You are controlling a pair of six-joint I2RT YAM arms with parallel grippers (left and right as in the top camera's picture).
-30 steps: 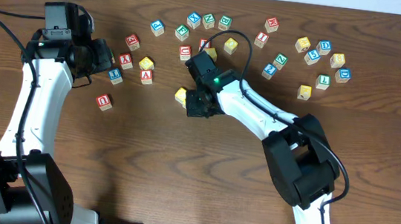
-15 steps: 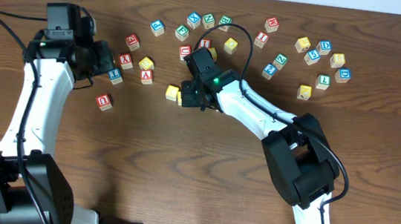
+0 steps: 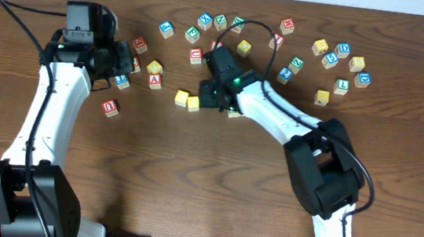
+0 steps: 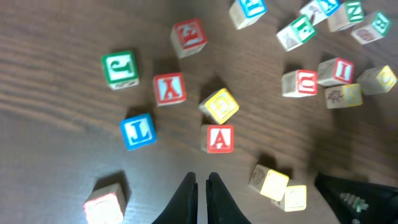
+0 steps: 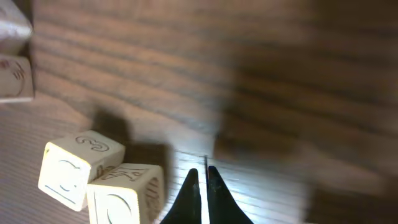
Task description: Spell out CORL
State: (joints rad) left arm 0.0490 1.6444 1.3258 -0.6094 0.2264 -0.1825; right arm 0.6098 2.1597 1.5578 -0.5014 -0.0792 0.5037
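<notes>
Left yellow cube [image 3: 182,97] and right yellow cube [image 3: 194,102] sit touching, mid counter [image 3: 190,179]. Right gripper [image 5: 200,171] is just right of them, jaws together, holding nothing. Left gripper [image 4: 202,179] hovers near the red A cube [image 4: 219,137], jaws together too

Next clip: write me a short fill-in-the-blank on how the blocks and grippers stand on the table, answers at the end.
1. In the overhead view, the pair of cubes next to the right gripper have ___ top faces.
2. In the left wrist view, the red-lettered cube straight ahead of the left gripper shows the letter ___.
3. Both grippers are ___ and hold nothing.
Answers: yellow; A; shut.
</notes>
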